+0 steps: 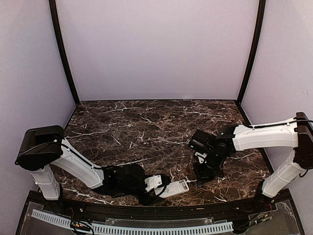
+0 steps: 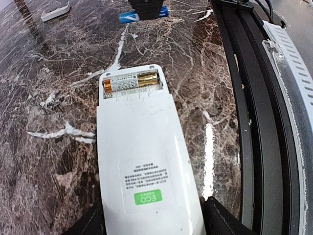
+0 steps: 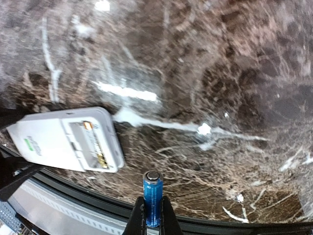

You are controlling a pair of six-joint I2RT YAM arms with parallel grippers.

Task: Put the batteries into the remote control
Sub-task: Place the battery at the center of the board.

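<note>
With the remote clamped back-up in the left gripper, a gold cell seated in its open bay, and the right gripper, at the remote's two o'clock from above, pinching the blue battery by one end, a tilted or reversed approach could jam it on the bay's edge or twist it loose.

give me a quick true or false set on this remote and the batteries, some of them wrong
1. The remote control lies back up with its battery compartment open. True.
2. The compartment is empty. False: a gold battery sits in it.
3. The right gripper holds a blue battery. True.
4. The left gripper hangs open, clear of the remote. False: it is shut on the remote's end.
</note>
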